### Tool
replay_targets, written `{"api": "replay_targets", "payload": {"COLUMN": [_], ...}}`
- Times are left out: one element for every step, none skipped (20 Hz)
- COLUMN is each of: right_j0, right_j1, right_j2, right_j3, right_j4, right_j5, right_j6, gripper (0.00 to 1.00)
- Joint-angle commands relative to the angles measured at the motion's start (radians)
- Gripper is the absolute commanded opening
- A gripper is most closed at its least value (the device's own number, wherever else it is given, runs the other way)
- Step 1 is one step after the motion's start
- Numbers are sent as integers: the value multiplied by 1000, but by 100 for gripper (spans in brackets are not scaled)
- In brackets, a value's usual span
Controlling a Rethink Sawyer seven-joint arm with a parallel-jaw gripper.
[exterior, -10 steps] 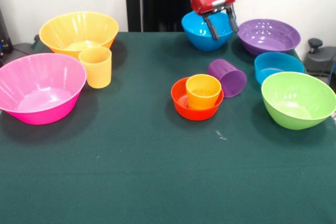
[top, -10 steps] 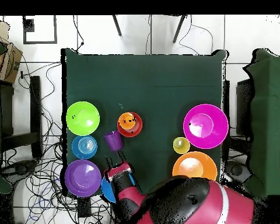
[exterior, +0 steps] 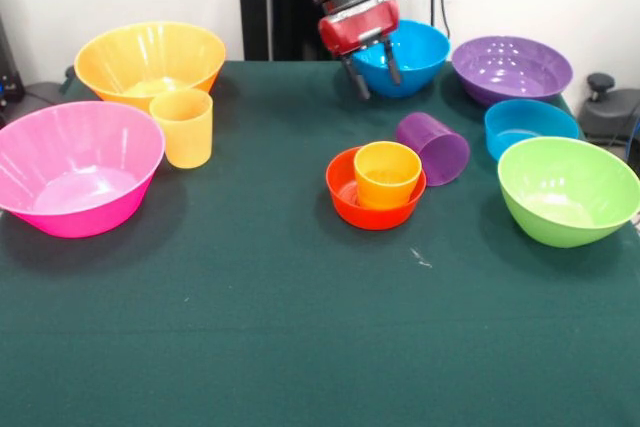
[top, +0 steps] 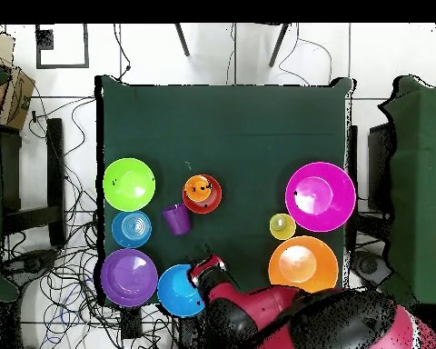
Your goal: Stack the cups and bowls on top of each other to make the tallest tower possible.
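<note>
The tower is the orange cup (exterior: 386, 173) standing in the small red-orange bowl (exterior: 350, 197) at the table's middle; it also shows in the overhead view (top: 200, 189). The purple cup (exterior: 433, 147) lies on its side just right of it. The yellow-orange cup (exterior: 183, 127) stands upright at the left. My gripper (exterior: 371, 75) hangs open and empty at the far edge, in front of the medium blue bowl (exterior: 415, 55), above and behind the tower. It shows in the overhead view (top: 206, 269) beside that bowl (top: 177, 291).
The big yellow bowl (exterior: 150, 62) and big pink bowl (exterior: 75, 167) sit at the left. The wide purple bowl (exterior: 511, 68), small blue bowl (exterior: 530, 127) and lime green bowl (exterior: 566, 190) sit at the right.
My gripper has swung left in the front view, still in front of the medium blue bowl's left part. Cups and bowls have not moved.
</note>
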Motion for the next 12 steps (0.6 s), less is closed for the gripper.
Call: {"api": "replay_targets", "payload": {"right_j0": [-2, -24, -27, -31, -26, -34, -53, -49, -39, -29, -39, -43], "right_j1": [76, 84, 69, 55, 31, 13, 5, -16, -38, -59, -66, -80], "right_j2": [87, 115, 125, 135, 136, 153, 183, 190, 186, 182, 198, 208], "right_j3": [-223, -224, -211, -197, -182, -168, -157, -138, -122, -105, -93, -75], "right_j4": [-106, -125, -118, -111, -97, -90, -84, -60, -44, -28, -20, -6], "right_j5": [71, 113, 139, 164, 168, 189, 237, 257, 250, 242, 260, 274], "right_j6": [137, 148, 152, 157, 160, 165, 168, 168, 171, 173, 177, 182], "gripper": [100, 100, 100, 100, 100, 100, 100, 100, 100, 100, 100, 100]}}
